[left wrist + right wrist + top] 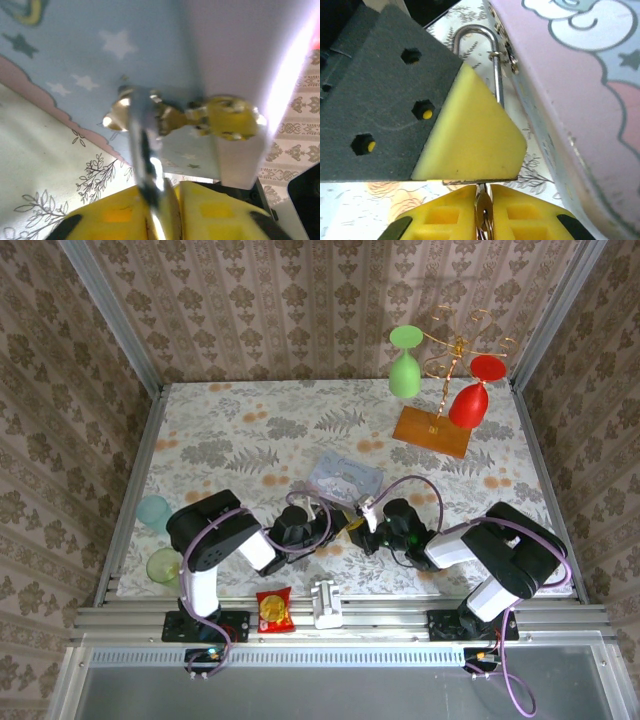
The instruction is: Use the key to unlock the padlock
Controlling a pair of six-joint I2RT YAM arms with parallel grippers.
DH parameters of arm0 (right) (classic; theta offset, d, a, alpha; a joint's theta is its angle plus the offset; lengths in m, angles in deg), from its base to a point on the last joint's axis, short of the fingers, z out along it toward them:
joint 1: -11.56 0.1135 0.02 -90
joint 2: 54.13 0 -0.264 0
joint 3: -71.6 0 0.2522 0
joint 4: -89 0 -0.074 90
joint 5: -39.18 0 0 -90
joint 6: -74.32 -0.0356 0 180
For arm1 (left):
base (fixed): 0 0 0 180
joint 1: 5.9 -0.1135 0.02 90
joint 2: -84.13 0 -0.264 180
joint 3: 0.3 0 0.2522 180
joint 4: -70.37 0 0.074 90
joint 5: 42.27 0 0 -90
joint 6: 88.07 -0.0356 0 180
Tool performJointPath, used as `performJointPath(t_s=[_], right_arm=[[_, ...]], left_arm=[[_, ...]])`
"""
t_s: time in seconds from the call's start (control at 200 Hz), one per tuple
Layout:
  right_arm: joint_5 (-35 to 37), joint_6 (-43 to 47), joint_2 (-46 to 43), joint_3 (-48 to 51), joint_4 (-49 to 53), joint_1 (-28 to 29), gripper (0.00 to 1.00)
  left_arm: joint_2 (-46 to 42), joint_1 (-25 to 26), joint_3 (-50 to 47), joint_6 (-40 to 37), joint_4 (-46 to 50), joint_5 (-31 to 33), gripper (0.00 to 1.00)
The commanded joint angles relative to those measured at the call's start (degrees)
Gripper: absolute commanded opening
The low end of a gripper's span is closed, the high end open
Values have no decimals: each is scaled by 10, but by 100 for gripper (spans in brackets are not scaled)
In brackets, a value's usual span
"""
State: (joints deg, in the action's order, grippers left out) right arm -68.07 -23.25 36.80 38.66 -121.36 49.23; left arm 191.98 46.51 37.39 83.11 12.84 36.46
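Two grips matter here. The left fingers (215,212) are pinched nearly together on the padlock (498,82), whose shackle hooks at the latch of the blue tin (580,100). Just below it, the right fingers (520,217) are clamped on the thin key (482,215). The keyhole is hidden, so I judge the key is already in and should now be turned slowly, while the left braces firmly.
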Motion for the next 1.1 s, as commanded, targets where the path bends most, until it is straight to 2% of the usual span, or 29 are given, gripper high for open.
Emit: performJointPath(t_s=[0.0, 0.08, 0.27, 0.39, 0.48, 0.6, 0.725, 0.875, 1.095], right_arm=[[-54, -39, -20, 13, -30, -7, 14], [-52, -45, -20, 15, -25, -9, 13], [-52, -73, -8, 17, -34, -20, 13], [-86, -114, -6, 26, -60, -37, 12], [-106, -137, -9, 34, -84, -49, 13], [-128, -139, -16, 17, -39, -54, 13], [-193, -173, 13, -15, 7, -64, 13], [-209, -228, 47, -1, -46, -66, 12], [-208, -259, 83, -25, 32, -65, 12]], left_arm=[[-30, -8, -23, -35, -28, 43, 26], [-28, -14, -36, -41, -29, 55, 33], [-30, -21, -41, -64, -19, 59, 35], [-72, -20, -36, -119, 92, 78, 21], [-101, -20, -29, -154, 156, 83, 21], [-128, -20, -9, -198, 234, 86, 21], [-137, -19, 18, -254, 310, 89, 19], [-141, -14, 29, -287, 344, 97, 18], [-128, 6, 75, -339, 403, 101, 25]])
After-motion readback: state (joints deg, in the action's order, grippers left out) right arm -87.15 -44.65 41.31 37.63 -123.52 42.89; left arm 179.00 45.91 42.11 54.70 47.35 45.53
